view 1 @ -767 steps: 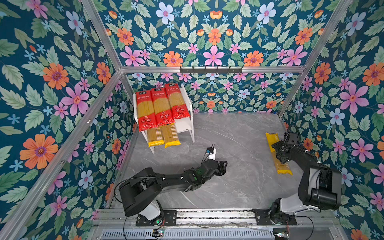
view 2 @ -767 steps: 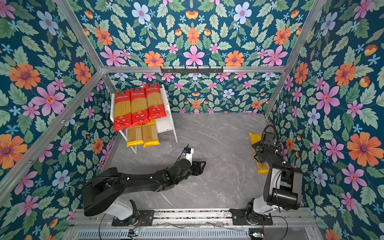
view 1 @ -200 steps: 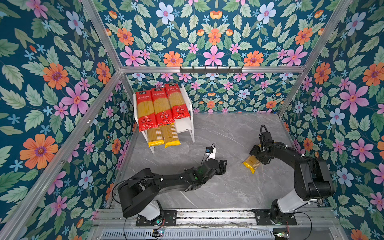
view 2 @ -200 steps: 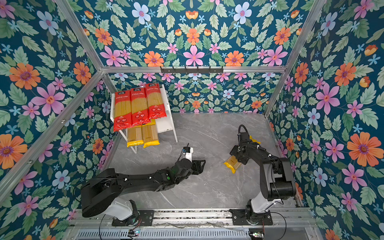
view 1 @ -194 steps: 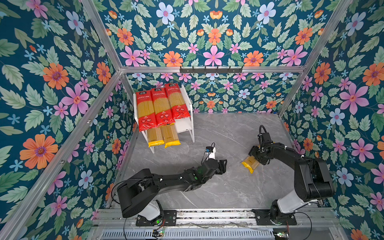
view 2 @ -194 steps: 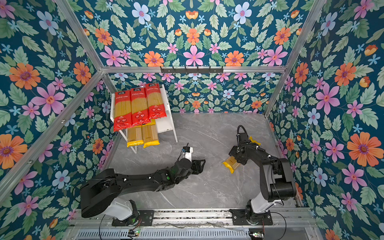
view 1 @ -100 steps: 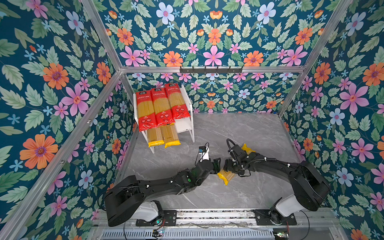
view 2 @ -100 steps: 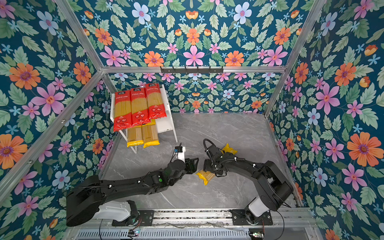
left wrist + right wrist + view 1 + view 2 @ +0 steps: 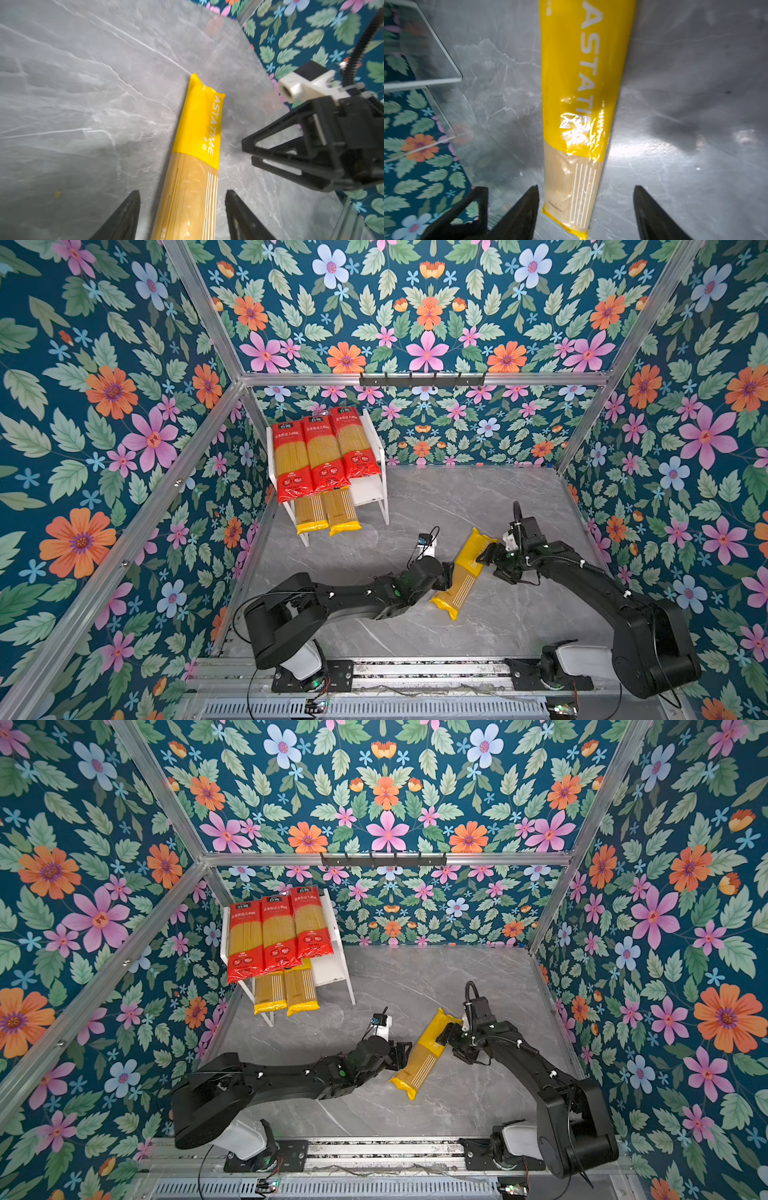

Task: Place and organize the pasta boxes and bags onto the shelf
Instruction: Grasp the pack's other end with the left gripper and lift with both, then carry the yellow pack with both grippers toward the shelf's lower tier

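A yellow-ended pasta bag [image 9: 461,576] [image 9: 422,1056] lies slanted on the grey table, mid-front. My left gripper [image 9: 448,570] [image 9: 181,192] is open just left of the bag [image 9: 187,197], above the table. My right gripper [image 9: 488,560] [image 9: 248,151] [image 9: 585,189] is open beside the bag's yellow upper part [image 9: 581,83], holding nothing. The white shelf [image 9: 372,489] [image 9: 328,969] stands at the back left. Three red-ended bags [image 9: 316,456] lie across its top tier. Two yellow-ended bags [image 9: 328,510] stick out of its lower tier.
Floral walls with aluminium posts close in the table on three sides. A black hook rail [image 9: 422,379] runs along the back bar. The arms' metal base rail [image 9: 415,668] runs along the front edge.
The right gripper carried the bag from the right wall to the middle, let it go and drew back to the right. The left gripper is about where it was before.
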`<state>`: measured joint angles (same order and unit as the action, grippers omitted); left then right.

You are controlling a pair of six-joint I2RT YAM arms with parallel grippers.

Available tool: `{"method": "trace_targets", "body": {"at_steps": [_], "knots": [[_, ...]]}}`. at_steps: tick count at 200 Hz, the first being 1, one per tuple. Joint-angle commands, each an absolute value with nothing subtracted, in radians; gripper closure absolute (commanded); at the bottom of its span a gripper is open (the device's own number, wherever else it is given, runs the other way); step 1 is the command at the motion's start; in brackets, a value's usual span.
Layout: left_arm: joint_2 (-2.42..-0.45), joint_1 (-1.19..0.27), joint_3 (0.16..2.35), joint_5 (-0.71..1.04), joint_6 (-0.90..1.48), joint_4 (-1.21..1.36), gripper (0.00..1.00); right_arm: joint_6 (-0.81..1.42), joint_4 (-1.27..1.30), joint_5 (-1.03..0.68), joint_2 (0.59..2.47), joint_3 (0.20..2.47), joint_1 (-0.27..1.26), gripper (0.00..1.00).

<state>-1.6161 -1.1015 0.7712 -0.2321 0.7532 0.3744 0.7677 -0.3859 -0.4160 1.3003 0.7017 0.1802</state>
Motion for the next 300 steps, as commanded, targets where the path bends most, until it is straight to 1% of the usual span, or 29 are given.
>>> {"method": "trace_targets", "body": {"at_steps": [1, 27, 75, 89, 107, 129, 145, 160, 182, 205, 241, 267, 300], "knots": [[-1.674, -1.102, 0.815, -0.179, 0.747, 0.408, 0.33, 0.821, -0.180, -0.489, 1.309, 0.656, 0.131, 0.29], [-1.732, -1.093, 0.834, -0.164, 0.747, 0.404, 0.33, 0.821, -0.121, -0.491, 1.399, 0.665, 0.127, 0.31], [-1.839, -1.064, 0.821, -0.067, 0.806, 0.512, 0.35, 0.850, -0.012, -0.502, 1.542, 0.667, 0.128, 0.33], [-1.870, -1.061, 0.818, -0.046, 0.826, 0.532, 0.37, 0.856, 0.039, -0.514, 1.579, 0.661, 0.134, 0.36], [-1.889, -1.060, 0.795, -0.013, 0.851, 0.583, 0.38, 0.839, 0.124, -0.555, 1.612, 0.656, 0.159, 0.44], [-1.888, -1.051, 0.751, 0.010, 0.889, 0.655, 0.41, 0.797, 0.154, -0.547, 1.616, 0.657, 0.184, 0.59], [-1.870, -1.042, 0.715, 0.017, 0.917, 0.693, 0.43, 0.806, 0.240, -0.563, 1.599, 0.634, 0.184, 0.72], [-1.839, -1.034, 0.668, 0.016, 0.943, 0.738, 0.43, 0.795, 0.290, -0.563, 1.580, 0.621, 0.193, 0.82], [-1.792, -1.031, 0.610, 0.012, 0.967, 0.784, 0.43, 0.709, 0.277, -0.548, 1.545, 0.629, 0.227, 0.93], [-1.732, -1.030, 0.570, 0.000, 0.953, 0.786, 0.40, 0.660, 0.277, -0.515, 1.497, 0.618, 0.258, 1.00], [-1.614, -1.009, 0.458, -0.022, 0.879, 0.874, 0.34, 0.582, 0.336, -0.495, 1.357, 0.593, 0.298, 1.00], [-1.540, -1.002, 0.405, 0.020, 0.813, 0.983, 0.28, 0.470, 0.373, -0.474, 1.218, 0.589, 0.344, 1.00], [-1.453, -0.972, 0.330, 0.106, 0.771, 1.153, 0.22, 0.413, 0.482, -0.592, 1.094, 0.584, 0.351, 1.00]]}}
